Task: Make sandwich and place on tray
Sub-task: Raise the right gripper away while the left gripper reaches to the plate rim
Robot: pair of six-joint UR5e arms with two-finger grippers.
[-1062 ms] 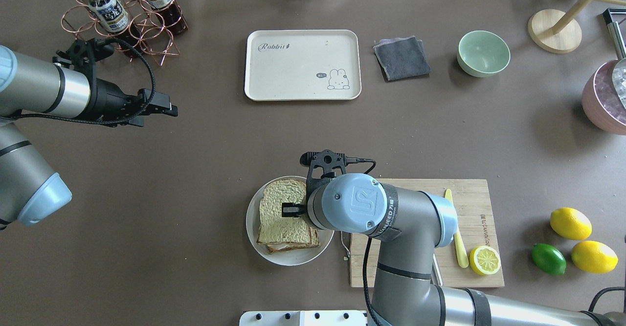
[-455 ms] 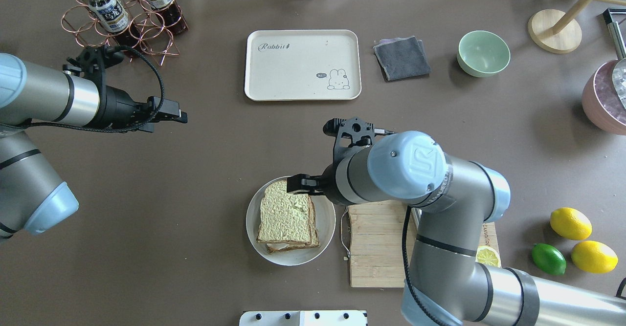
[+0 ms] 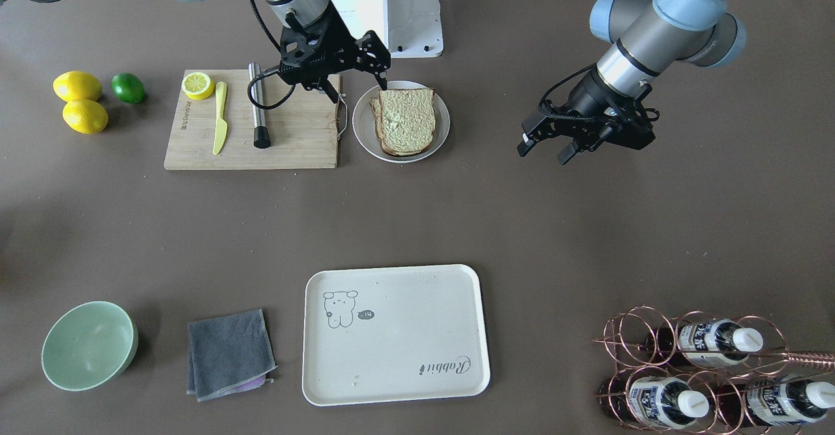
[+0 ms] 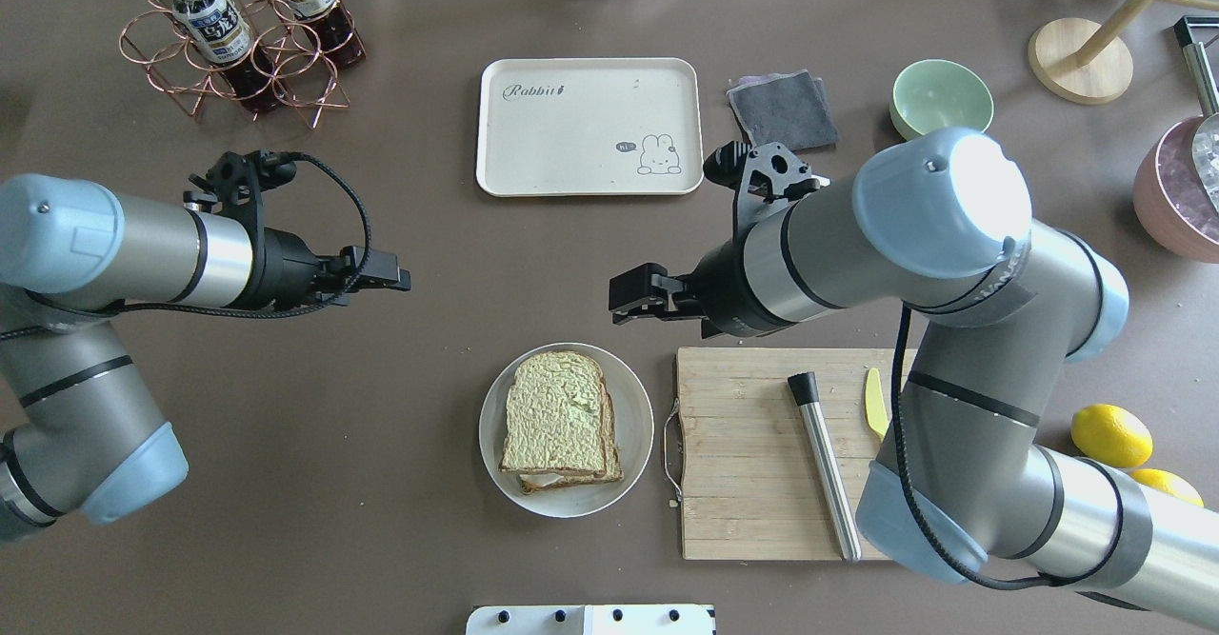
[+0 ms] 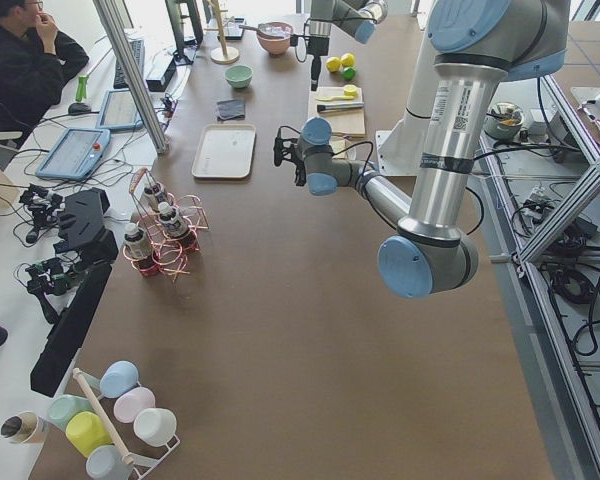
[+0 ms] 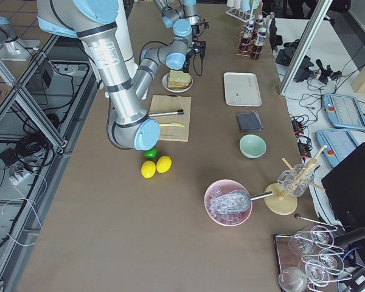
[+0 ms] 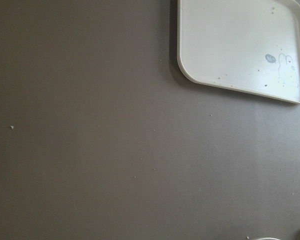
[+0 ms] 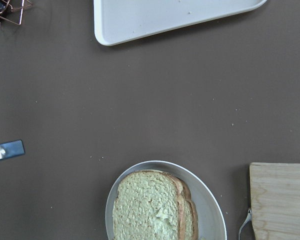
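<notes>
The sandwich [image 4: 558,421], two tan-green bread slices stacked with a pale edge showing between them, lies on a round white plate [image 4: 633,435]. The egg is otherwise hidden. It also shows in the right wrist view [image 8: 152,207]. The cream tray [image 4: 590,126] with "Rabbit" script lies empty farther back. My right gripper [image 4: 624,300] is open and empty, raised beyond the plate's far right edge. My left gripper [image 4: 392,280] is open and empty, left of the plate and apart from it; it also shows in the front view [image 3: 543,152].
A wooden cutting board [image 4: 743,454] with a metal rod [image 4: 824,468] and a yellow knife [image 4: 874,402] lies right of the plate. Lemons [image 4: 1109,435], a grey cloth [image 4: 781,111], a green bowl [image 4: 938,97] and a bottle rack [image 4: 238,35] stand around.
My right gripper has lifted off the top bread slice and drawn back up and right, away from the plate. My left arm has moved toward the table's middle.
</notes>
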